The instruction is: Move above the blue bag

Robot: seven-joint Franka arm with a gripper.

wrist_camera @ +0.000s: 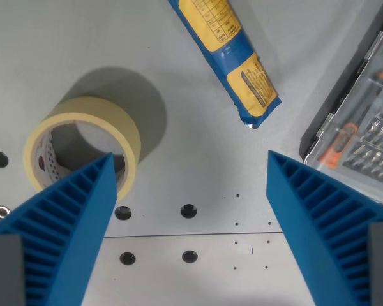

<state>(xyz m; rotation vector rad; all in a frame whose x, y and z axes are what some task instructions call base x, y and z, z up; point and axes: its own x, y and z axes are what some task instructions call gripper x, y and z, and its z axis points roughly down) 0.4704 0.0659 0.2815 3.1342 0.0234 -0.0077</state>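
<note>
- I see my gripper (190,169) spread wide, blue ribbed fingers (76,223) holding nothing over the grey table (198,159).
- The blue bag (233,57) lies ahead at the top, its yellow label's print too small to read (upper end cut off).
- Masking tape roll (83,143) sits left, partly hidden; a clear bit case (364,127) is cropped right.
</note>
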